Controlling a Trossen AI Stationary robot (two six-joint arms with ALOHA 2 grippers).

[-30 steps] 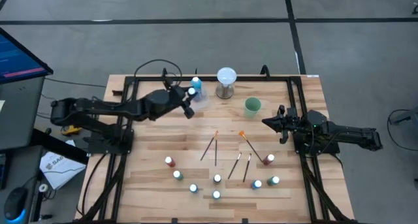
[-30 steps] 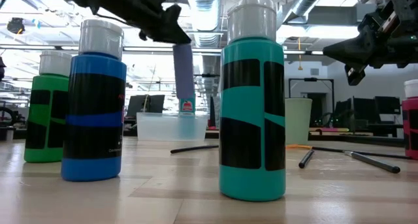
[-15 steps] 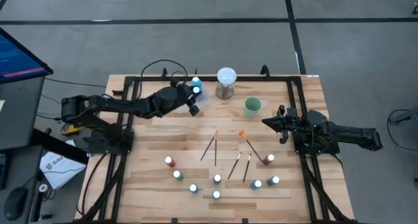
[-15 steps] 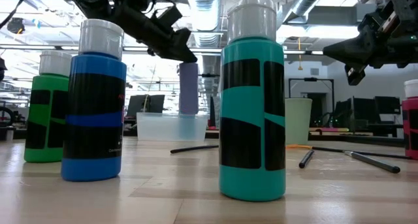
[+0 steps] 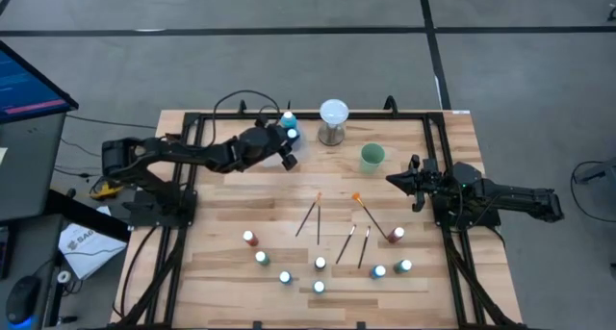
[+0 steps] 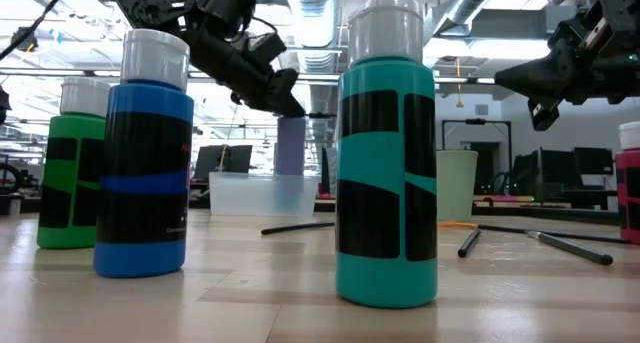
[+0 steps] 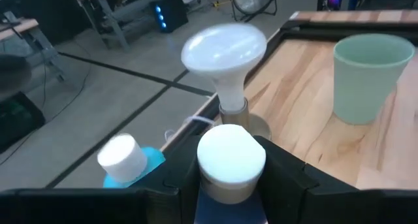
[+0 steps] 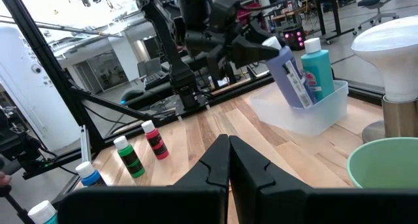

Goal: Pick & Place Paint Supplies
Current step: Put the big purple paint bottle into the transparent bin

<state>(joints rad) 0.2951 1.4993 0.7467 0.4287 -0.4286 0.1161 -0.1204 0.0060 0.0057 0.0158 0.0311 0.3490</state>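
My left gripper (image 5: 285, 149) is over the clear bin (image 5: 295, 143) at the table's far edge, holding a bottle with a purple-blue body and a white cap (image 8: 290, 74). A cyan bottle (image 8: 318, 66) stands in the bin beside it. Several more white-capped bottles (image 5: 285, 277) stand near the near edge; the low view shows blue (image 6: 148, 153), green (image 6: 72, 163) and teal (image 6: 388, 153) ones. Thin brushes (image 5: 308, 215) lie flat mid-table. My right gripper (image 8: 228, 160) is shut and hovers over the table's right side (image 5: 397, 181). My left gripper pinches the bottle between its two fingers (image 7: 287, 175) just below the white cap (image 7: 230, 155), coming from above and slanting from the table's left. The bottle hangs tilted below the fingers with its lower end (image 6: 290, 163) inside the bin; whether it touches the floor I cannot tell.
A white globe on a metal base (image 5: 333, 120) stands right of the bin, and a pale green cup (image 5: 372, 157) is further right. Black frame rails run along the table's left, far and right edges. Bare wood lies between bin and brushes.
My left gripper has moved down and slightly toward the far edge over the bin, still holding the bottle. The bottle has sunk from hanging well above the bin to having its lower end inside it.
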